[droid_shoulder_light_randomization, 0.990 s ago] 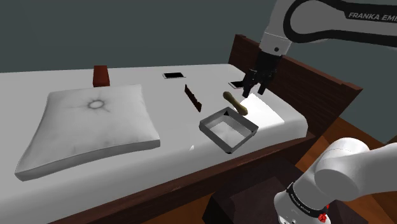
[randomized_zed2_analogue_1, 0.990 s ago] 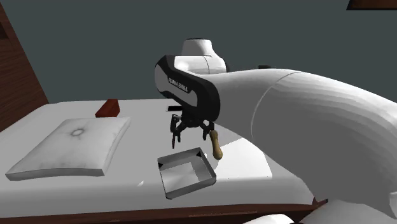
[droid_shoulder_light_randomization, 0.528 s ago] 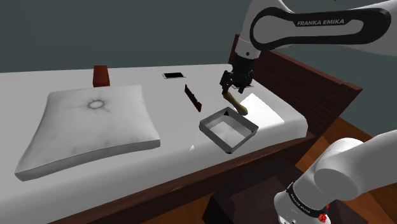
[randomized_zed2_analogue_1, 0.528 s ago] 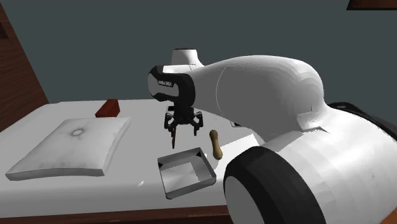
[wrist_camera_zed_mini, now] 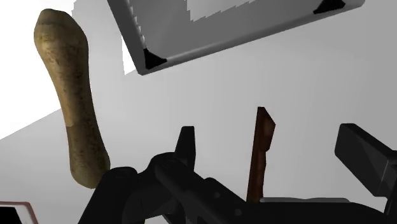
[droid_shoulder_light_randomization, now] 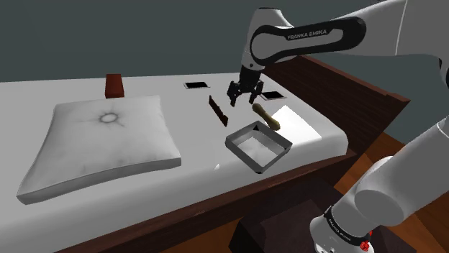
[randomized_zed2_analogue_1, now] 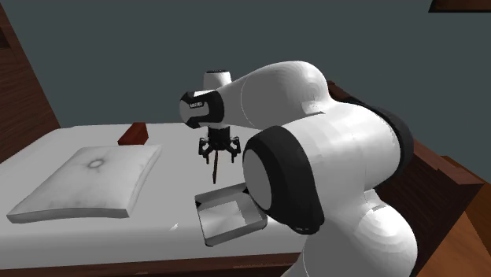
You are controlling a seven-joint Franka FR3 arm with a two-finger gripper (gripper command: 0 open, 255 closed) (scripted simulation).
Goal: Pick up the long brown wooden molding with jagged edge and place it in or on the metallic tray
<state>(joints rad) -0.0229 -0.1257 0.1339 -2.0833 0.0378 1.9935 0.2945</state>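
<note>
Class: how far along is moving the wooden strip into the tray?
Done: the open pincer is lined up above the brown strip, a finger either side of it. In hand: nothing; the strip lies on the bed. Left: lower, grip, lift, and set it in the grey tray.

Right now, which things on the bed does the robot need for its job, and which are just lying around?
For the job: the dark brown molding, the grey tray, the open hand over the molding.

Just lying about: the white pillow, the tan stick, the red-brown block, the phone-like slab.
</note>
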